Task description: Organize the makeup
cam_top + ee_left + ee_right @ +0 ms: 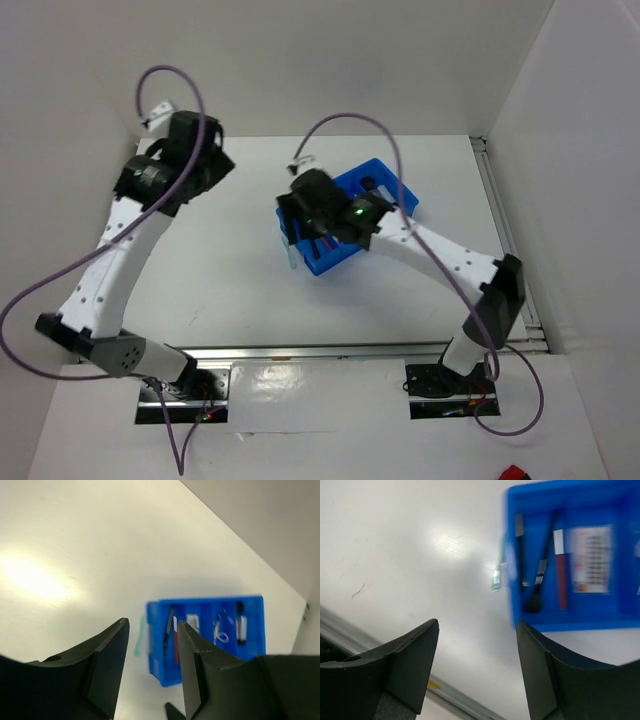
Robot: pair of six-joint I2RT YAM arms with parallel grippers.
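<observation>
With my right gripper (476,626) spread empty over the table and my left gripper (153,625) also released, I'd straddle the pale green stick (497,573) lying just beside the blue tray (510,605) wall, staying clear of its rim.

Looks like a robotics lab, set up as a small closed test cell. Plain white worktop (250,290), with bare white wall panels (400,60) behind and at the right side. Two white and black robot arms, the left arm (110,250) and the right arm (450,260), bolted on black base plates (215,385) next to a metal rail (330,352) at the near edge. Thin purple cables (172,69) looping freely above the arms.
</observation>
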